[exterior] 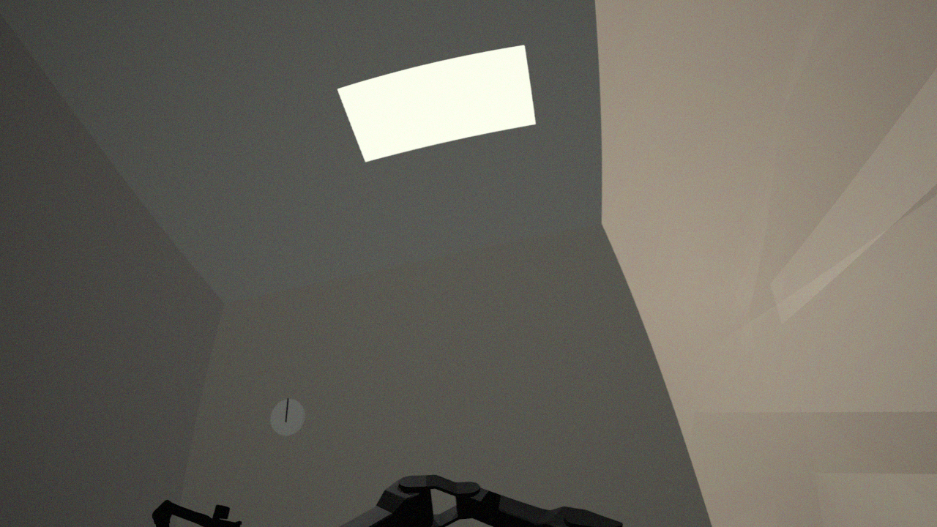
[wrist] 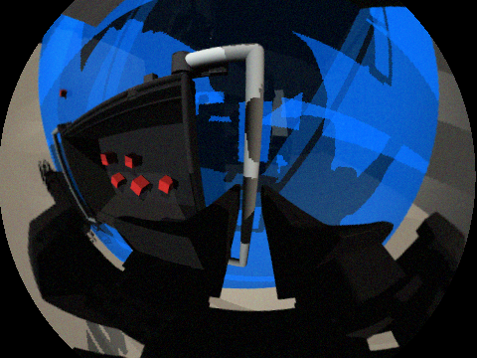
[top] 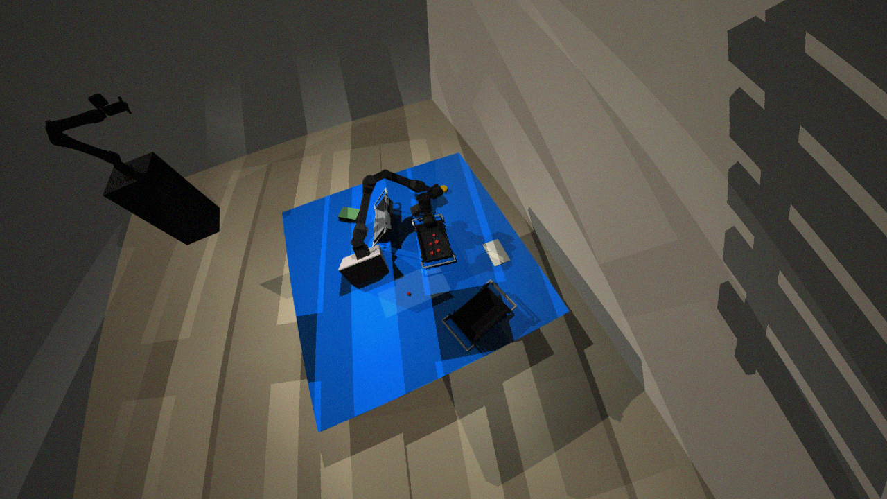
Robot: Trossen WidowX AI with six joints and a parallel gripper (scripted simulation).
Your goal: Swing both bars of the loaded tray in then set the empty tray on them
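The loaded black tray [top: 444,255] [wrist: 191,149] holds several small red blocks [top: 436,242] [wrist: 140,185]. Its arm-side bar [top: 437,215] [wrist: 252,129] is swung out past the end; the other bar [top: 437,264] [wrist: 90,219] is also out. My gripper [top: 429,220] [wrist: 250,189] points down at the arm-side bar. Its fingers are slightly open, one on either side of the bar, with visible gaps. A grey empty tray [top: 382,220] seems tipped on its side near the arm. A black empty tray [top: 480,313] lies at the lower right, bars out.
A green block [top: 348,213] lies left of the grey tray, a yellow disc [top: 443,188] near the wrist and a pale block [top: 496,252] right of the loaded tray. One loose red block [top: 408,294] [wrist: 63,92] lies on the blue mat [top: 378,360]. Another arm stands far left.
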